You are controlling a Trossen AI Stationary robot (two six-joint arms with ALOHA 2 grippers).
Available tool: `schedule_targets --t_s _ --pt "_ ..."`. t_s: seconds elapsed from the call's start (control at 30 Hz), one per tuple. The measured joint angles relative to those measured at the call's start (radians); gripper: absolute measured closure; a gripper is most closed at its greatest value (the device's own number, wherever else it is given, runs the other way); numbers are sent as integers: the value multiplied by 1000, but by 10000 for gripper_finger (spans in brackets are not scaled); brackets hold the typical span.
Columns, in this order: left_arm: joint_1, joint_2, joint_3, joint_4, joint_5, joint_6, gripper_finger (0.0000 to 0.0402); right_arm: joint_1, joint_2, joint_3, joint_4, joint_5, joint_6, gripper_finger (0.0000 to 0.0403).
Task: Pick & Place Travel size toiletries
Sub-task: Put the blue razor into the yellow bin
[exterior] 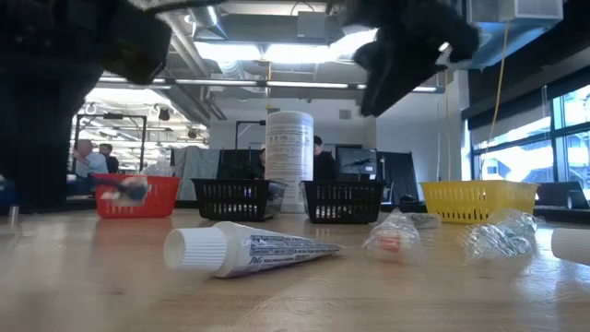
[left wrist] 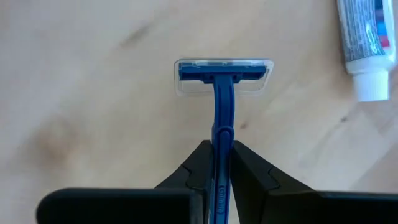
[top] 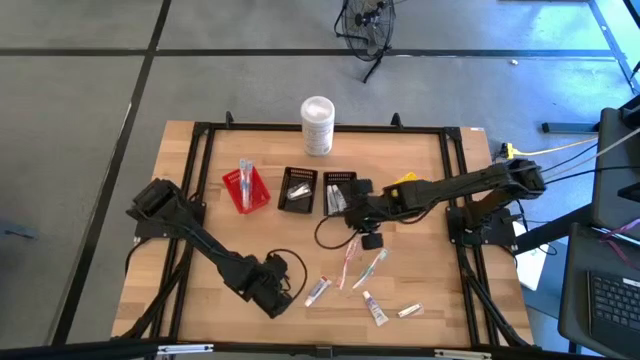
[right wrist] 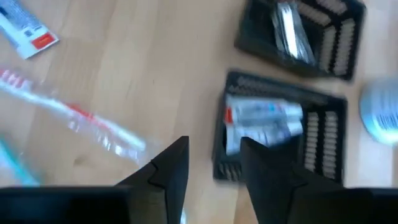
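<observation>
My left gripper [left wrist: 222, 149] sits low over the table's near side [top: 280, 296] and is shut on a dark blue razor [left wrist: 222, 93] whose head wears a clear cover. My right gripper [right wrist: 214, 165] is open and empty, hovering at mid-table [top: 357, 216] just near of a black bin [right wrist: 280, 127] that holds white tubes. On the bare wood lie a white tube [top: 318, 291], wrapped toothbrushes [top: 360, 265], another tube [top: 375, 308] and a sachet [top: 410, 312]. The low view shows the tube [exterior: 249, 249] lying on its side. My left gripper pinches the razor's handle [left wrist: 222, 134] between its two fingers, which lie along the handle. The head [left wrist: 224, 74] points away from the fingers over the wood. Whether the razor rests on the table or is lifted clear, I cannot tell.
Along the far side stand a red bin [top: 246, 188] with toothbrushes, a black bin [top: 299, 189] with silvery sachets, the black tube bin [top: 338, 193] and a yellow bin [top: 403, 183]. A tall white canister [top: 317, 124] stands behind them. People show in the room beyond.
</observation>
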Motion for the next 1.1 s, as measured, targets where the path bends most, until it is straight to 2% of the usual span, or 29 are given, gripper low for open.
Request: schedule_targets --t_s 0.13,0.23,0.47,0.57,0.7,0.8,0.93,1.1 --pt "31 -74 1 -55 -101 98 366 -4 -133 0 -104 5 93 270" --pt "56 -136 1 -69 -202 204 365 4 -253 -44 -61 8 134 279" --pt "105 -294 1 -12 -389 550 366 12 -516 -381 330 -124 137 289" --pt "136 -331 2 30 -437 720 365 12 -576 -528 579 -128 138 284" --pt "200 -333 2 150 -428 907 365 10 -586 -676 888 -128 134 274" --pt "248 -317 2 284 -385 1049 365 10 -550 -748 1049 -119 184 268" --pt "300 -308 2 488 -324 1240 365 10 -493 -771 1097 -120 194 264" --pt "360 -293 2 719 -170 1397 365 23 -408 -771 1223 -123 199 266"
